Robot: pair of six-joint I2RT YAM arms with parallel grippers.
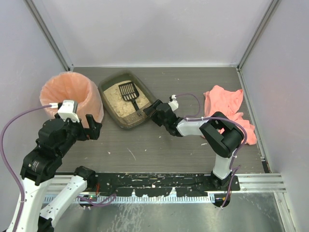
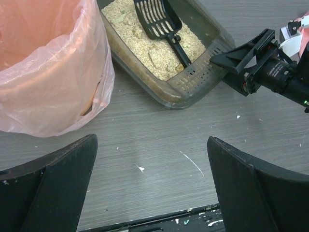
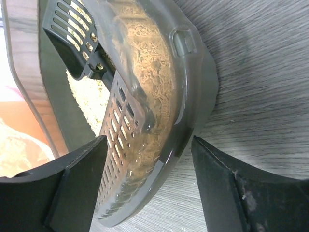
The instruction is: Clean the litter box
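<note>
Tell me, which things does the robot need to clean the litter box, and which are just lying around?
For the job:
- litter box
- black scoop lying in it
- bin with the pink bag
- right pincer, around the box's rim

Just lying about:
- pink cloth
- white crumbs

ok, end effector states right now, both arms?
Left end effector: open, empty.
Right end effector: open, jaws straddling the litter box corner, not gripping yet.
</note>
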